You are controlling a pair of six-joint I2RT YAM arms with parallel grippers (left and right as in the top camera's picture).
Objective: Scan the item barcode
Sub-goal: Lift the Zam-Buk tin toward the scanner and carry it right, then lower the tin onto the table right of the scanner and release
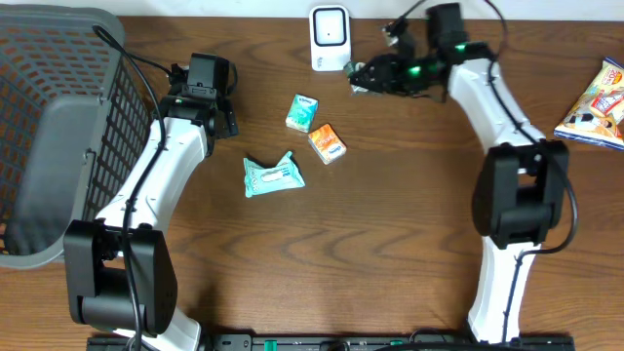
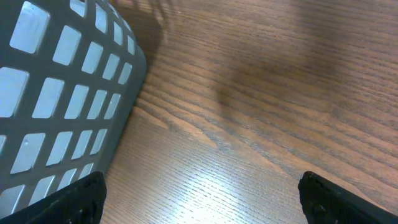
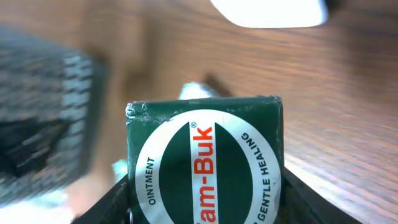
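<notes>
Far left, I've got the grey basket hard against the table edge. The left wrist camera shows its lattice wall close by.

The left gripper hangs just right of that basket. Its fingers are spread wide over bare wood with nothing between them.

At the middle of the table there are three loose items. A teal wipes packet lies flat, a small teal box is up and right of it, and an orange box sits just beside that one.

Further back, the white scanner stands near the far edge.

Just right of the scanner, the right gripper reaches in from the right, its jaws pinching the green ointment box. On the right wrist camera that box fills the frame between the black fingers. Its round Zam-Buk label faces the lens, and the scanner's white body is just beyond it. The background there is blurred.

Far right, a snack bag lies at the table edge, well apart from everything else.
</notes>
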